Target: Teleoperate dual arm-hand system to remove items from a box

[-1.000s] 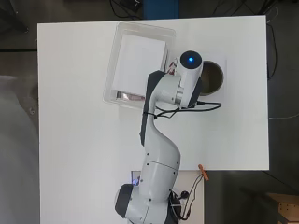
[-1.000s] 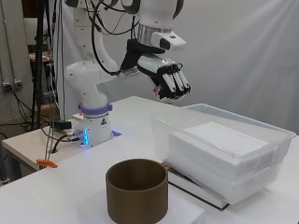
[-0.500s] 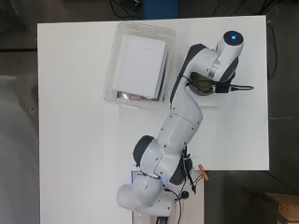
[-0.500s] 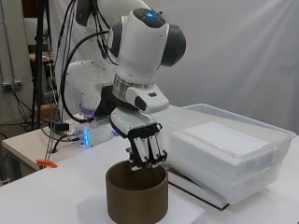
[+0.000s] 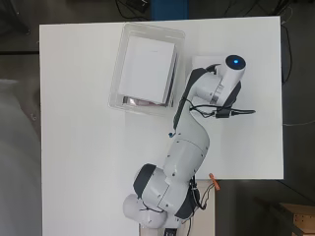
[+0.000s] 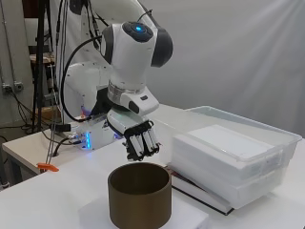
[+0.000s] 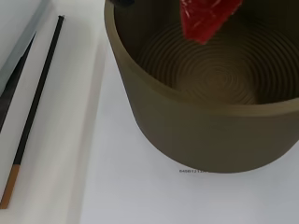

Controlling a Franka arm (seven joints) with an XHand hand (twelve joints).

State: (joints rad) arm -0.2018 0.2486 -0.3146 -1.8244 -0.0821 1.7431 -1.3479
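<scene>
While the white robot arm (image 5: 189, 147) reaches from its base at the six o'clock edge of the overhead view toward two o'clock, it covers the spot where the cup stands, so that cup does not show from above. The flat white table (image 5: 78, 147) carries everything. The clear plastic rectangular box (image 5: 147, 69) sits at about eleven o'clock from the table's middle, its long axis running from six to twelve o'clock in the overhead view, and a white slab-like packet (image 5: 146, 70) lies flat inside it with the same long axis. In the side view the box (image 6: 267, 162) rests on a thin dark-edged board (image 6: 200, 193) that juts out from under it. The brown cylindrical cup (image 6: 139, 194) stands upright, mouth up, on a flat white sheet (image 6: 186, 220), just beside the box and apart from it. The black and white hand (image 6: 139, 138) hangs above the cup's rim, pointing down, its fingers (image 6: 143, 143) curled close together. In the wrist view a small red crinkled piece (image 7: 205, 16) shows over the cup's ribbed inside (image 7: 210, 70), its narrow end pointing toward the cup's floor; whether the fingers pinch it cannot be told. A thin dark line with a brown tip (image 7: 32, 112) beside the cup is the edge of the board under the box.
</scene>
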